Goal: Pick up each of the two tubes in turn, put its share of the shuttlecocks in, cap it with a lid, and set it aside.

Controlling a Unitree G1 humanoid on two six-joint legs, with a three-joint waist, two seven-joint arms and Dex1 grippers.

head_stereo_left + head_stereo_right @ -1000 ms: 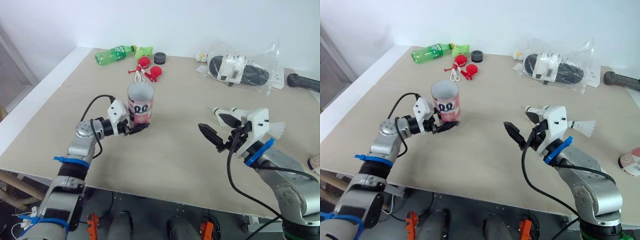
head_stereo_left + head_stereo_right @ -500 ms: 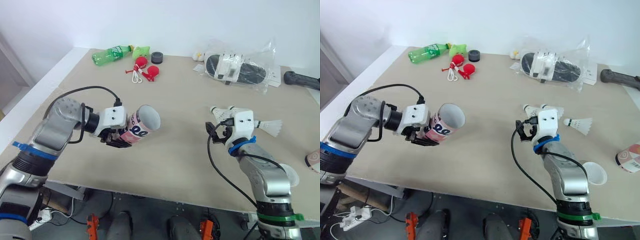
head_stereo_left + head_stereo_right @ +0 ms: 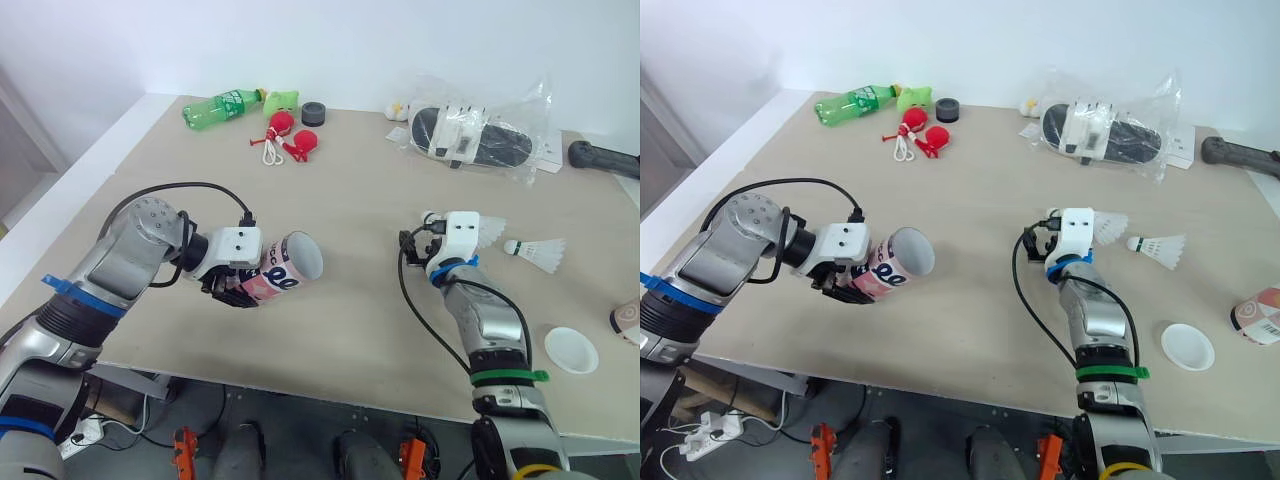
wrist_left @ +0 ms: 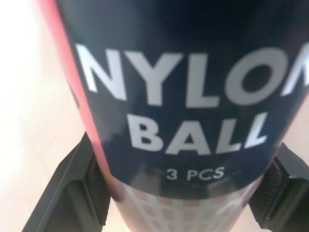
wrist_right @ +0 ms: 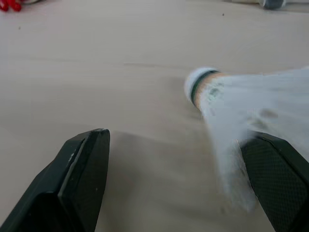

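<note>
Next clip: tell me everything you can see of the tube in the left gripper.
The tube is a short cylinder, cardboard by the look, pink and white outside; the left wrist view shows a dark panel reading NYLON BALL 3 PCS above a pink check. Its mouth is open, uncapped, with nothing showing inside. It is tipped nearly sideways, mouth toward the robot's right, apparently off the table. The left gripper clamps its rear part, a finger on each side.
</note>
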